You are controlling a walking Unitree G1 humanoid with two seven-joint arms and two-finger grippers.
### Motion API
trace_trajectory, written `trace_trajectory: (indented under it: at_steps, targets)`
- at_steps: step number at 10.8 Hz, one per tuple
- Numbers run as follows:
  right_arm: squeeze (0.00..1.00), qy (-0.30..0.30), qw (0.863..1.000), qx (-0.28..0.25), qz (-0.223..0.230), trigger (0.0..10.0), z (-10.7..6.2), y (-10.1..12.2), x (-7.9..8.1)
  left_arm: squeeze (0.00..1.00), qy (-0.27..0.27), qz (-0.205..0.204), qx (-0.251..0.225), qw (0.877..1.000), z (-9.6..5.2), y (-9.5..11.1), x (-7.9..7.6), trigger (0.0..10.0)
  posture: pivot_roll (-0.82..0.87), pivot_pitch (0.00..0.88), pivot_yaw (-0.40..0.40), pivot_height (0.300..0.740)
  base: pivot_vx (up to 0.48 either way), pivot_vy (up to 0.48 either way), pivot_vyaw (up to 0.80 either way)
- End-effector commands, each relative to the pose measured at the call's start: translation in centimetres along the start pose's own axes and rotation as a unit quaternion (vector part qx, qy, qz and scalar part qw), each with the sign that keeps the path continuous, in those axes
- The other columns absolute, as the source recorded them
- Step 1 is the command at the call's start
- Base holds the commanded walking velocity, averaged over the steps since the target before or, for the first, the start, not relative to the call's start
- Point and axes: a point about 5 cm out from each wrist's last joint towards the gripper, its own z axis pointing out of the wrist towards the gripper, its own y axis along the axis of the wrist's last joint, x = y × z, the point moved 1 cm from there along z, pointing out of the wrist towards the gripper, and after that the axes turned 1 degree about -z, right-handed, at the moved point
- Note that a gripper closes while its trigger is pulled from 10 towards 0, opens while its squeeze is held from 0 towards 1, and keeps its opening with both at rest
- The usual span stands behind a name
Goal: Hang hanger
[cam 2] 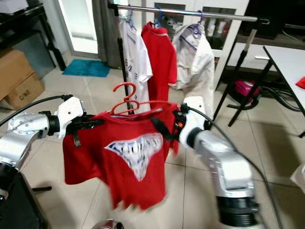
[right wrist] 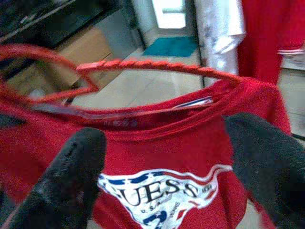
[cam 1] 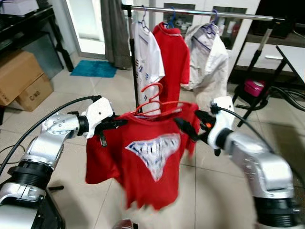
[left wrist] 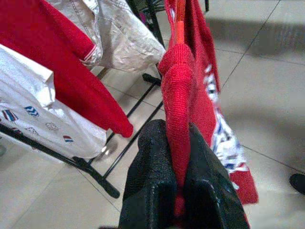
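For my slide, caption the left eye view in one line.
Left tool pinches the red T-shirt on its red hanger; open right tool at its other shoulder, before the clothes rail.

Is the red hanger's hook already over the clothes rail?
No. The red hanger with the red T-shirt is held below the clothes rail, its hook free in the air.

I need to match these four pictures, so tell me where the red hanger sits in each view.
Left eye view: red hanger at centre, above the red T-shirt, before the clothes rack.
Right eye view: just left of centre, atop the shirt.
Left wrist view: a thin orange-red strip at the top, inside the shirt's shoulder.
Right wrist view: ribbed arms across the upper picture.
Shared landmark: the shirt's white logo print.
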Motion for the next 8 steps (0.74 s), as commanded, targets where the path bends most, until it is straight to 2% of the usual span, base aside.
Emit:
trace_trajectory:
  at_steps: [1,2,3,4,5,7,8]
  targets:
    - [0.0,-0.038,0.999,-0.008,0.017,1.2,0.1,0.5,-0.6,0.0,0.01,0.009,-0.018,1.0,0.0,1.1,0.4,0.0,0.05,0.012,0.042,0.74,0.0,0.0,0.0]
    - [0.0,-0.068,0.997,-0.003,0.023,0.4,0.8,0.3,-0.4,0.0,0.006,0.003,-0.025,1.0,0.3,1.3,0.1,0.0,0.05,0.01,0.043,0.74,0.0,0.0,0.0]
    - [0.0,-0.087,0.996,-0.006,0.032,2.7,1.2,0.3,-0.5,0.0,0.002,0.001,-0.029,1.0,0.4,1.5,-0.2,0.0,0.05,0.008,0.042,0.74,0.0,0.0,0.0]
    - [0.0,-0.105,0.994,-0.011,0.039,9.5,1.8,0.5,-0.9,0.0,-0.005,0.0,-0.033,0.999,0.7,1.6,-0.6,0.0,0.05,0.007,0.041,0.74,0.0,0.0,0.0]
    - [0.0,-0.124,0.992,-0.005,0.038,10.0,2.3,0.4,-1.3,0.0,-0.006,0.0,-0.036,0.999,0.9,1.8,-0.8,0.0,0.05,0.006,0.035,0.74,0.0,0.0,0.0]
    - [0.0,-0.147,0.987,-0.012,0.06,10.0,2.6,0.4,-1.8,0.0,-0.005,-0.001,-0.036,0.999,0.9,1.9,-0.8,0.0,0.05,0.006,0.033,0.74,0.0,0.0,0.0]
    - [0.0,-0.159,0.984,-0.017,0.073,7.8,2.8,0.5,-2.4,0.0,-0.006,-0.001,-0.037,0.999,0.9,2.0,-0.8,0.0,0.06,0.009,0.031,0.74,0.0,0.0,0.0]
